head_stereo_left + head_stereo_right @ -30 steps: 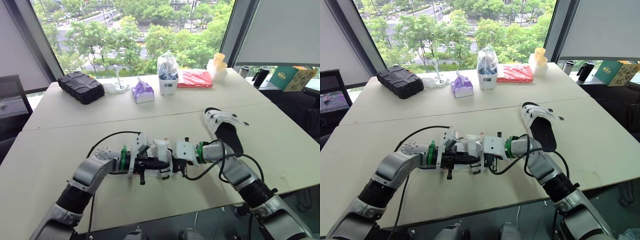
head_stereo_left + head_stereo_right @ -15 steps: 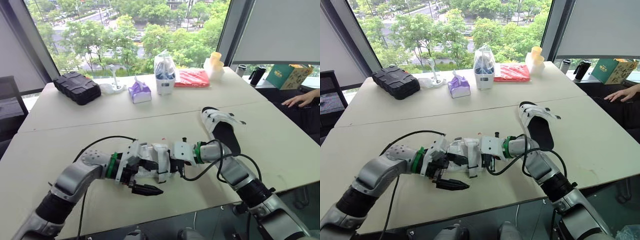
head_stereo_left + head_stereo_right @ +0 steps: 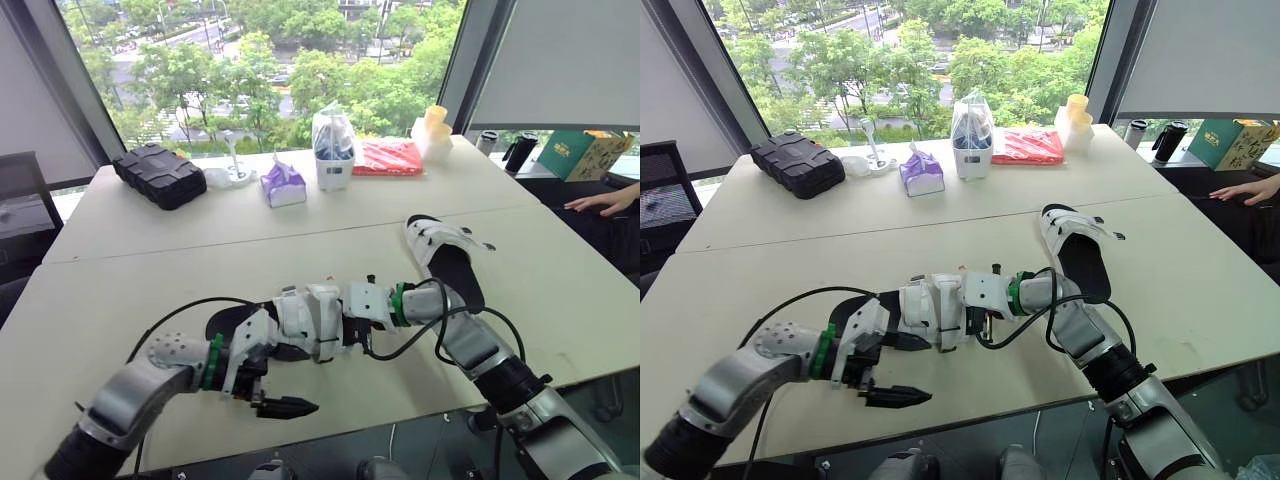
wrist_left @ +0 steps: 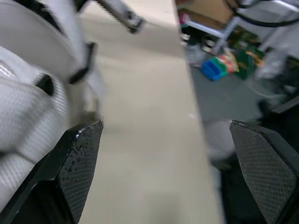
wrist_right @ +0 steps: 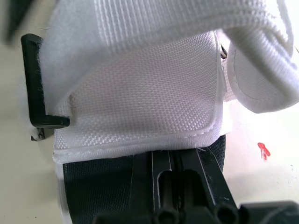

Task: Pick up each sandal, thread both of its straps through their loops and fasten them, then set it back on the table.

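A pale, smooth desk (image 3: 120, 290) stands by a window. Near its front edge, a sandal (image 3: 300, 315) sits between the robot's two arms. Whether it rests on the desk or is lifted just clear of it cannot be told.

The right gripper (image 3: 345, 326) holds the sandal at one end, its shut jaws against the top of the thin black sole (image 5: 103, 182). This hold looks meant to steady the shoe so the other arm can work on the straps. The left gripper (image 4: 166, 130) hangs just beside the sandal's other end, toward the desk's front edge. Its jaws are spread wide with nothing between them, apparently ready to reach for a strap rather than holding one. Its black pads (image 4: 79, 168) carry a fine cross-hatched grip.

The strap (image 5: 140, 93) is a broad white woven mesh with a stitched hem, soft enough to fold over in a loose curve. A stiff black rectangular loop (image 5: 35, 84) sits at its side. The limp strap will probably need pinching close to its tip.

A second sandal (image 3: 447, 255) lies flat farther back on the right, well apart, with a black footbed and white straps. Whether those straps are fastened cannot be told.
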